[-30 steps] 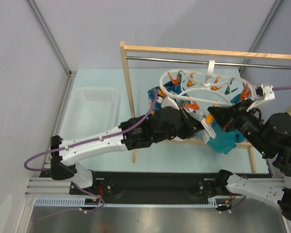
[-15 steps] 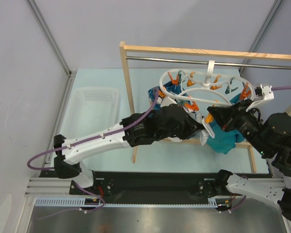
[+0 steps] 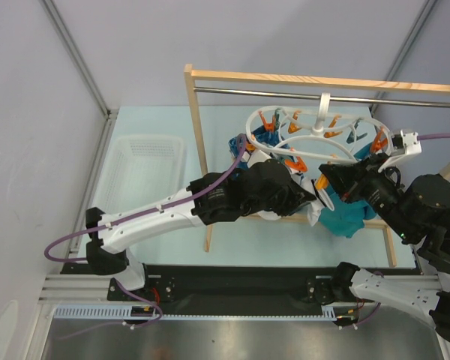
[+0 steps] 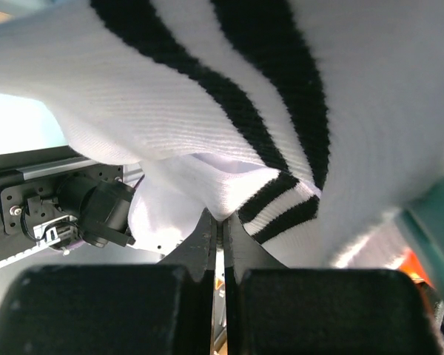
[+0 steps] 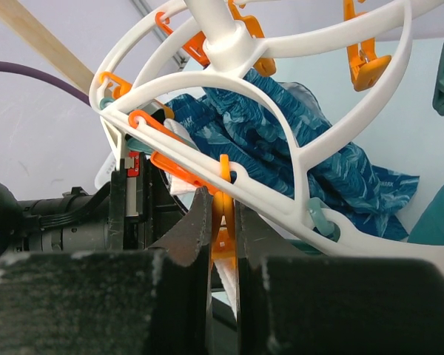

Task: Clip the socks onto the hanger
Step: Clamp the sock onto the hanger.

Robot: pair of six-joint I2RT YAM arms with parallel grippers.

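Observation:
A white sock with black cuff stripes (image 4: 207, 96) fills the left wrist view, and my left gripper (image 4: 220, 222) is shut on a fold of it. From above, the left gripper (image 3: 313, 196) holds the sock (image 3: 315, 211) just under the front of the hanger (image 3: 281, 150). My right gripper (image 5: 223, 203) is shut on an orange clip (image 5: 223, 225) hanging from the hanger's white ring (image 5: 229, 80). White sock fabric shows just below and behind that clip. In the top view the right gripper (image 3: 324, 180) sits almost against the left one.
The hanger hangs from the metal rail of a wooden-framed rack (image 3: 199, 135). A blue patterned cloth (image 5: 244, 126) and a teal garment (image 3: 345, 217) hang close behind the clips. A white basket (image 3: 146, 139) stands at the left.
My left gripper has turned a little, keeping the sock close to the orange clip. The right arm has hardly moved.

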